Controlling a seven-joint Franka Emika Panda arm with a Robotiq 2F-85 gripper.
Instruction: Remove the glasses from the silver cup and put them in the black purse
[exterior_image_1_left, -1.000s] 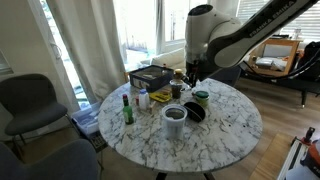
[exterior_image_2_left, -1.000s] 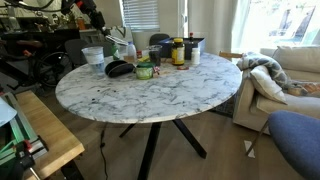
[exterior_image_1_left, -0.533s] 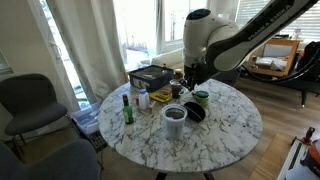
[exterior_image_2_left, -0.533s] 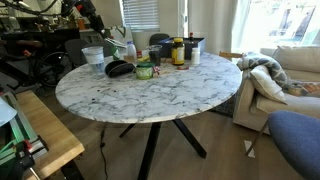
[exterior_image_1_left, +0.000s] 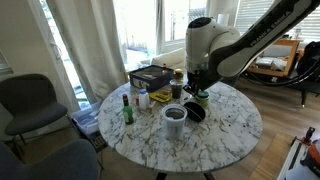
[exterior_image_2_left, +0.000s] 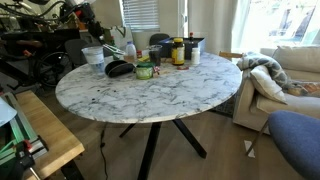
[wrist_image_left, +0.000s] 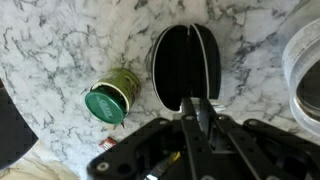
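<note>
Going left to right in the wrist view, with the black purse (wrist_image_left: 186, 58) as the landmark: the green-lidded jar (wrist_image_left: 108, 99) stands upright just beside the purse's left flank, apart from it.

The purse is a flat oval whose long axis runs up and down the picture. A seam or opening runs along that axis down its middle.

The gripper (wrist_image_left: 198, 112) hangs over the purse's near end, almost on that middle line. Its jaws are drawn nearly together on a thin dark sliver, which I take to be the glasses (wrist_image_left: 194, 102), though the shape is too small to be sure.

Right of the purse, at the picture's edge, stands the silver cup (wrist_image_left: 304, 55). I can see nothing sticking up from it.

In an exterior view the gripper (exterior_image_1_left: 192, 92) hovers above the purse (exterior_image_1_left: 195, 113), with the cup (exterior_image_1_left: 174, 119) just beside.

The drop therefore depends on one relation. The purse lies directly below and slightly ahead of the jaws, so the move is a short advance along the seam, then down.
</note>
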